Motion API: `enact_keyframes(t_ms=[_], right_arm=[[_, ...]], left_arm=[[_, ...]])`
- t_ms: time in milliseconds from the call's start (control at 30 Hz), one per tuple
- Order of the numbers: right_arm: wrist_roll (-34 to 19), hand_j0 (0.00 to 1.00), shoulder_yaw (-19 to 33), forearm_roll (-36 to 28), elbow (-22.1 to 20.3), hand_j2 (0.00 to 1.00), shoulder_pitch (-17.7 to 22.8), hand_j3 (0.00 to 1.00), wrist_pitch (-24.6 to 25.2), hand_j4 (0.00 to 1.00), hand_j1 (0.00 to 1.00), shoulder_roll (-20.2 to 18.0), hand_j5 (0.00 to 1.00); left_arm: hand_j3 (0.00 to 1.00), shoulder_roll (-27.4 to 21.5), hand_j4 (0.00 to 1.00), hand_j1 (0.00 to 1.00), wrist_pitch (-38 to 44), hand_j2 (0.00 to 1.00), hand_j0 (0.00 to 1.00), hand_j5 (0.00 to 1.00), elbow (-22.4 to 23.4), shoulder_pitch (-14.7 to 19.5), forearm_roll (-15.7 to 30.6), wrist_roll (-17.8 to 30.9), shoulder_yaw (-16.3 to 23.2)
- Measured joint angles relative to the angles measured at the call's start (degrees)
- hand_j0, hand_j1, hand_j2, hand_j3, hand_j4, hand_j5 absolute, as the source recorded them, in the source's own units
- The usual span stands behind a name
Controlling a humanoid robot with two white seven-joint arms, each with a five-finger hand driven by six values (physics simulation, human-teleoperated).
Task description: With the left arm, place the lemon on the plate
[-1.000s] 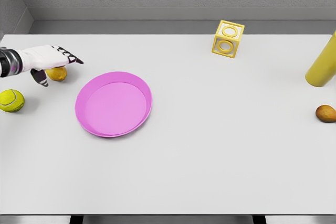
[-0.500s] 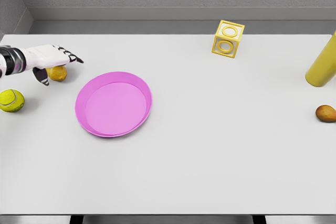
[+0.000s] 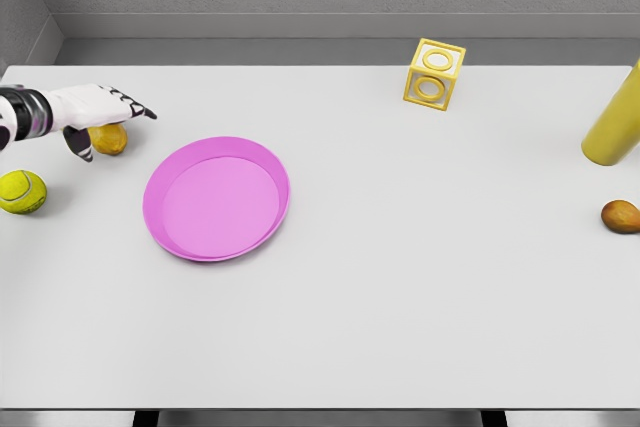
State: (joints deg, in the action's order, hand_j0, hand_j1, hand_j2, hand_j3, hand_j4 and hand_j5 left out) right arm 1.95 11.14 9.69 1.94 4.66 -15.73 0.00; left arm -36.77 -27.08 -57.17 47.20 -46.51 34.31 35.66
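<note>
Yellow-green tennis ball [image 3: 22,191] lies near the lemon [image 3: 109,139] on the table [image 3: 400,297]; a misdirected grasp could knock either away. Left robot hand [image 3: 95,112] hovers over the lemon, fingers extended, grasping nothing. Contact is partly hidden by the palm. Pink plate [image 3: 216,198] sits just right. A round lemon may roll if nudged.

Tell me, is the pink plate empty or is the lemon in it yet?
Empty. The pink plate shows only its bare inside. The lemon sits on the table left of it, under the left hand.
</note>
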Motion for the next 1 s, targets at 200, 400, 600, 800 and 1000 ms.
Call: enact_keyframes(t_ms=[200, 400, 600, 800, 1000], right_arm=[[0.0, 1.00, 0.0, 0.0, 0.0, 1.00, 0.1, 1.00, 0.0, 1.00, 1.00, 0.0, 1.00], [0.0, 1.00, 0.0, 0.0, 0.0, 1.00, 0.0, 1.00, 0.0, 1.00, 1.00, 0.0, 1.00], [0.0, 1.00, 0.0, 0.0, 0.0, 1.00, 0.0, 1.00, 0.0, 1.00, 1.00, 0.0, 1.00], [0.0, 1.00, 0.0, 0.0, 0.0, 1.00, 0.1, 1.00, 0.0, 1.00, 1.00, 0.0, 1.00], [0.0, 1.00, 0.0, 0.0, 0.0, 1.00, 0.0, 1.00, 0.0, 1.00, 1.00, 0.0, 1.00]], left_arm=[[1.00, 0.4, 1.00, 1.00, 0.1, 1.00, 1.00, 1.00, 1.2, 0.4, -0.2, 0.0, 0.1], [1.00, 0.4, 1.00, 1.00, 0.0, 1.00, 1.00, 1.00, 1.9, 0.4, -0.2, 0.0, 0.2], [1.00, 0.4, 1.00, 1.00, 0.1, 1.00, 1.00, 1.00, 2.9, 1.1, -0.2, 0.0, 0.1], [0.95, 0.4, 0.95, 0.95, 0.1, 0.95, 0.95, 0.95, 3.3, 1.1, -0.3, 0.0, 0.2], [0.81, 0.3, 0.81, 0.81, 0.1, 0.81, 0.81, 0.81, 3.4, 1.2, -0.3, 0.0, 0.1]])
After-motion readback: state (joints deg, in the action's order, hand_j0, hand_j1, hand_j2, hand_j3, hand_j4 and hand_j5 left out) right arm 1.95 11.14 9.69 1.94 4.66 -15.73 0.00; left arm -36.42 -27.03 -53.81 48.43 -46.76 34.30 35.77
